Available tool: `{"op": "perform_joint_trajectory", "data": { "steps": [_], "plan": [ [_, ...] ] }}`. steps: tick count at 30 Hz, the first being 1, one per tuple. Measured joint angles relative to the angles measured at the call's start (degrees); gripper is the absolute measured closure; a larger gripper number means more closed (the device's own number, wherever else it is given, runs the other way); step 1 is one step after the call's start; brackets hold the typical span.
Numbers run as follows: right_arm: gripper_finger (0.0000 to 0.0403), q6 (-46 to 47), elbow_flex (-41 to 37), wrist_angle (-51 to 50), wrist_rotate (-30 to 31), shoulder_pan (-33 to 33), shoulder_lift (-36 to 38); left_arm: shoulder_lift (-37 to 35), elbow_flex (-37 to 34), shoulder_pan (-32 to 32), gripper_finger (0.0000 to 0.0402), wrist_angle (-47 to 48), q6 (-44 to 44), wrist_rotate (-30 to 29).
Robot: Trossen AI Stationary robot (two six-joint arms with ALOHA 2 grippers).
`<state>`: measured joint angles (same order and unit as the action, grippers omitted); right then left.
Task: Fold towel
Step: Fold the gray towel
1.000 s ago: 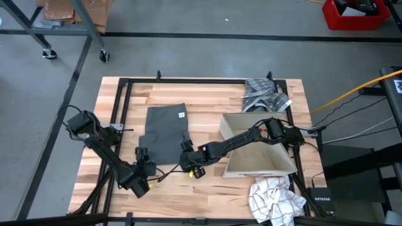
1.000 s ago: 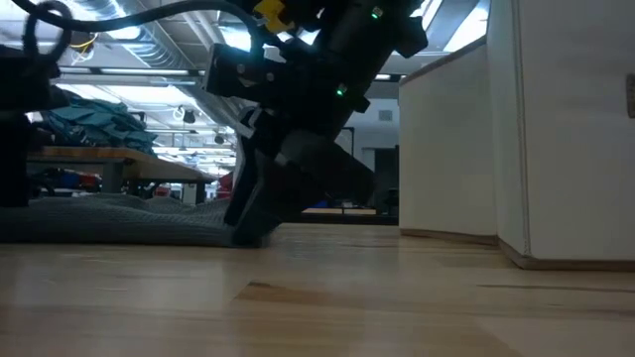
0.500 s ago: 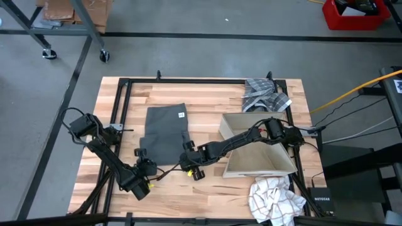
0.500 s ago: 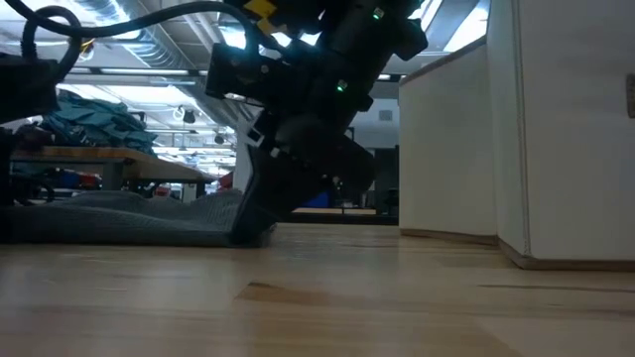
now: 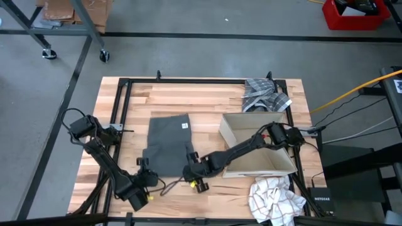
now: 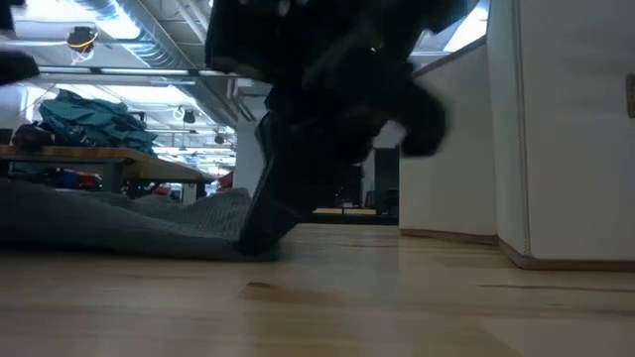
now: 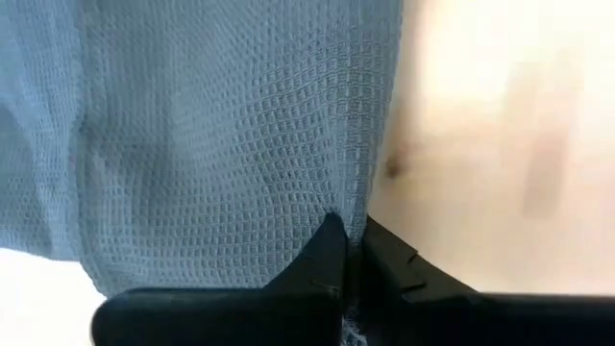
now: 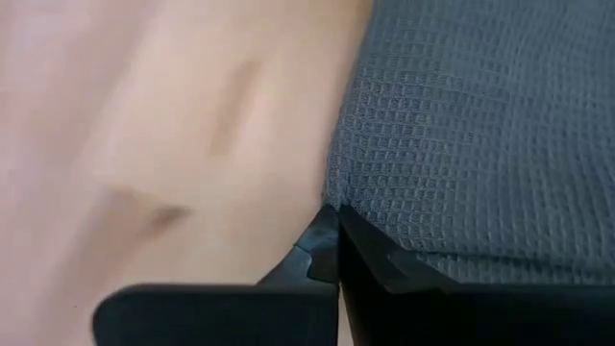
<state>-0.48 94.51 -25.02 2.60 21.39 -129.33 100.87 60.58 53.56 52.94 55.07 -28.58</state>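
Observation:
A dark grey waffle-weave towel (image 5: 168, 143) with a white tag (image 5: 184, 125) lies spread on the wooden table, left of centre. My left gripper (image 5: 147, 169) is shut at its near left corner. My right gripper (image 5: 190, 168) is shut at its near right corner. In the low view the towel (image 6: 119, 218) rises slightly toward the left gripper. The far part of the towel rests flat on the table. My left gripper pinches the towel's near left corner (image 7: 351, 207) between its two fingers, right at the hem. The cloth spreads away beyond the fingertips, with its far part on the table. My right gripper pinches the towel's near right corner (image 8: 351, 197) between its two fingers at the edge. The fingers (image 6: 260, 223) slant down from the near side. The corner is raised a little off the table while the rest lies on it.
A beige open box (image 5: 257, 147) stands right of the towel, under the right arm. A striped cloth (image 5: 264, 94) lies at the far right corner and a white checked cloth (image 5: 273, 198) at the near right. Black frame rails (image 5: 119, 100) border the table.
Both grippers have shut on the towel's near corners and gone toward the table's near edge. The whole towel has slid a short way toward the near edge with them, and its near edge now stands slightly raised.

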Motion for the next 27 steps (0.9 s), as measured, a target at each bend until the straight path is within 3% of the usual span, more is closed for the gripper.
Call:
{"op": "perform_joint_trajectory", "data": {
  "steps": [11,19,27],
  "plan": [
    [0.0401,4.79,13.13,-13.72,-0.48,8.49,0.25,-0.03,13.21,3.23,0.0400,0.10,0.76,2.39],
    [0.0401,10.79,22.53,-22.68,6.15,12.69,0.39,-0.06,17.19,4.92,0.0400,-7.41,6.55,9.19],
    [0.0402,10.74,24.91,-26.37,11.68,13.15,0.41,-0.12,20.39,4.17,0.0400,-4.33,6.46,6.47]
  ]
}}
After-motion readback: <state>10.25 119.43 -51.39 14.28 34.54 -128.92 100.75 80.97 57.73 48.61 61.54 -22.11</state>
